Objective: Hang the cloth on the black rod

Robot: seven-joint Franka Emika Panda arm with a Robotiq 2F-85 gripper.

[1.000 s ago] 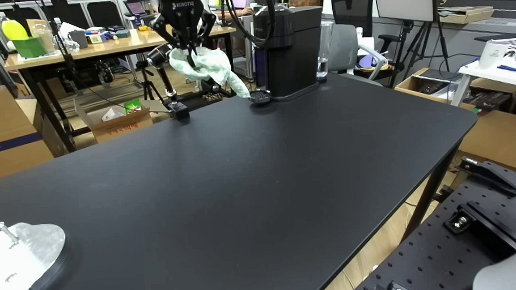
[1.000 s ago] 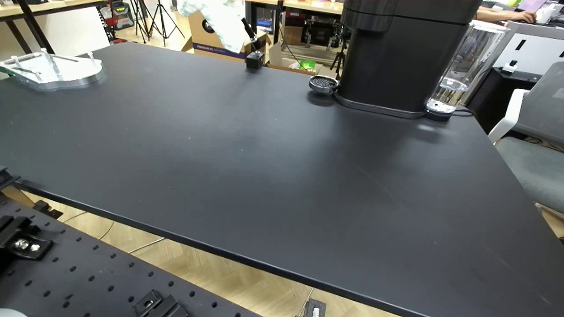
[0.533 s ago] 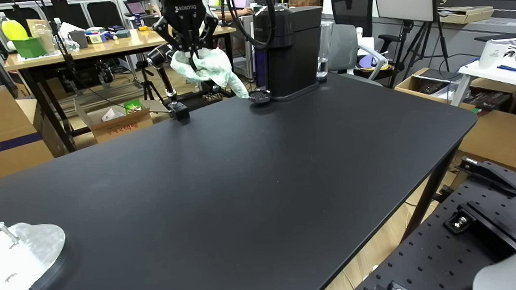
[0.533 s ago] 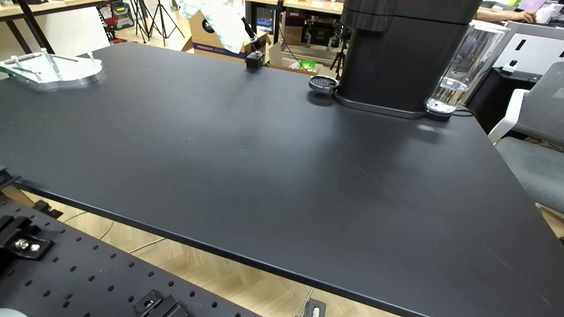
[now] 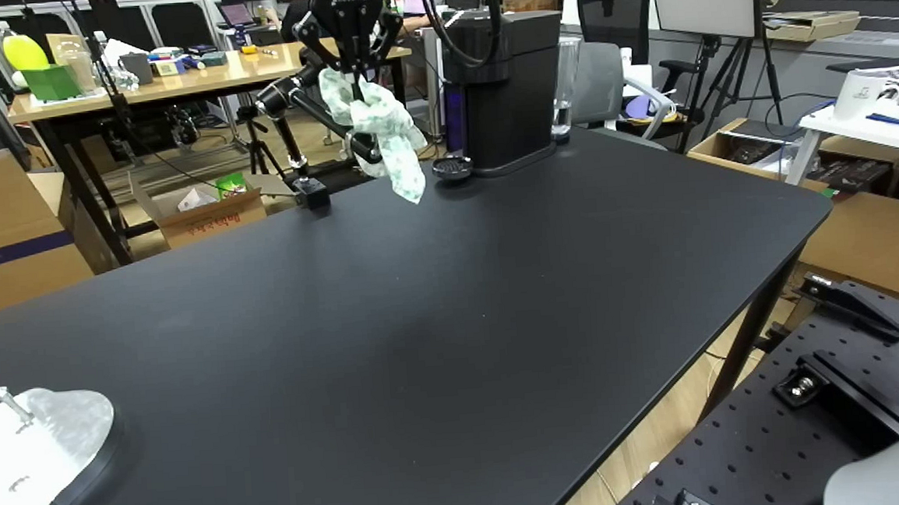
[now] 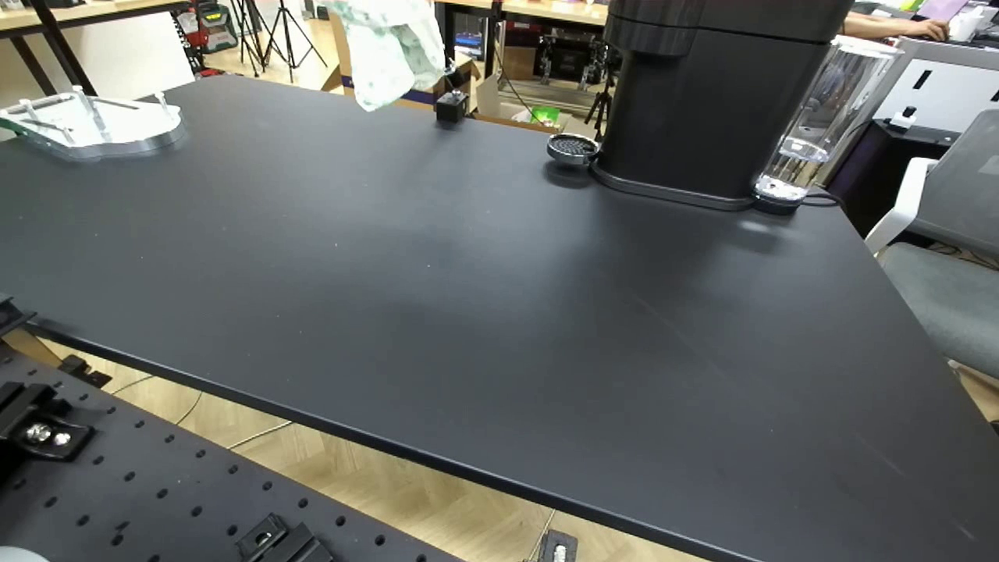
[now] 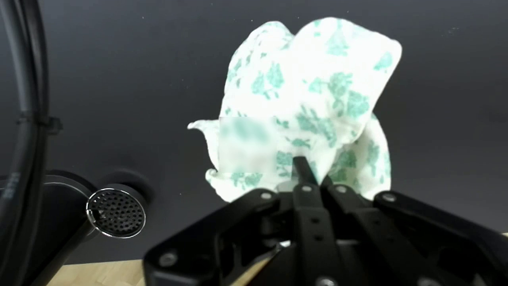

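The white cloth with green print (image 5: 389, 127) hangs from my gripper (image 5: 358, 82), which is shut on it above the table's far edge. The cloth's lower end dangles free. The black rod (image 5: 318, 114) slants from the clamped stand (image 5: 295, 156) towards the cloth; its rounded end shows beside the cloth's left edge. Whether they touch I cannot tell. The cloth also shows in an exterior view (image 6: 390, 55), where the gripper is out of frame. In the wrist view the cloth (image 7: 301, 91) spreads ahead of the gripper (image 7: 312, 171); the rod is not visible there.
A black coffee machine (image 5: 498, 93) with a round drip tray (image 5: 453, 168) stands right of the cloth. The stand's base (image 6: 451, 106) sits at the table edge. A cable (image 7: 29, 119) hangs beside the gripper. A white-topped plate with pegs (image 6: 97, 125) lies farther along the table.
My gripper and the cloth have moved right in an exterior view, and the cloth's end hangs lower, nearer the camera. The black rod, partly hidden before, now shows more. The gripper stays shut on the cloth.
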